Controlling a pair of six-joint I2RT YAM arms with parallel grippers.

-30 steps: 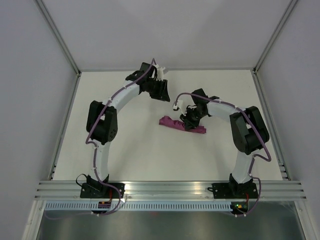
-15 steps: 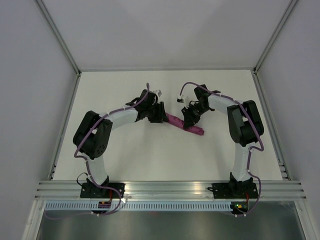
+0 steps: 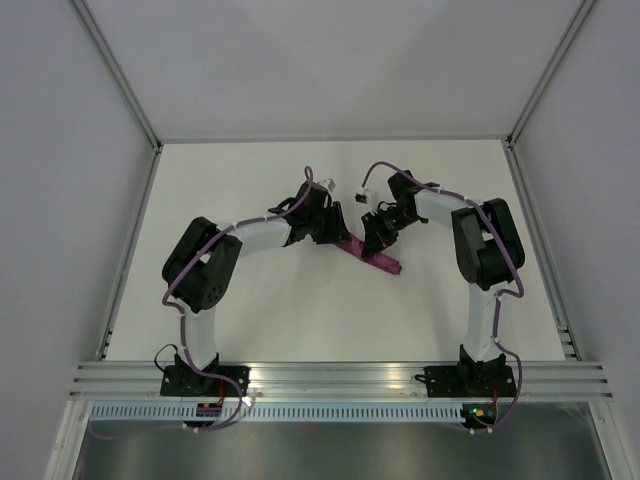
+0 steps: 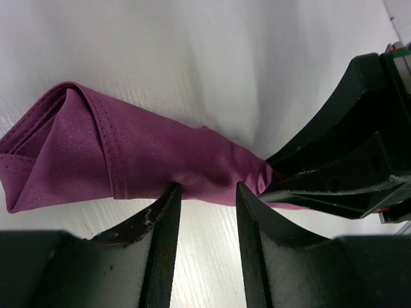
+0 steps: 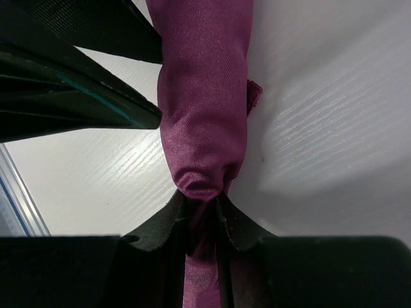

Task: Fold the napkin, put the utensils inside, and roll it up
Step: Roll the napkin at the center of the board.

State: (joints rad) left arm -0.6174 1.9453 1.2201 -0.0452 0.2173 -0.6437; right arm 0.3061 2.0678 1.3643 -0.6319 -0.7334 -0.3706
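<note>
The napkin (image 3: 379, 261) is a plum-magenta roll lying slantwise on the white table between the two arms. In the left wrist view the napkin (image 4: 148, 154) shows a folded, hemmed end at the left. My left gripper (image 4: 207, 190) is open, its fingertips against the roll's near side with bare table between them. My right gripper (image 5: 200, 200) is shut on the napkin (image 5: 205, 96), pinching the roll so the cloth bunches at the fingertips. From above, the left gripper (image 3: 337, 231) and right gripper (image 3: 376, 238) sit close together over the roll's upper part. The utensils are hidden.
The white table (image 3: 280, 310) is walled by grey panels left, right and back. A metal rail (image 3: 340, 378) runs along the near edge, holding both arm bases. In the right wrist view the left gripper's black fingers (image 5: 77, 83) are close on the left.
My left arm has come down a short way to the napkin's left part. The right gripper has kept its hold and the roll has turned more diagonal.
</note>
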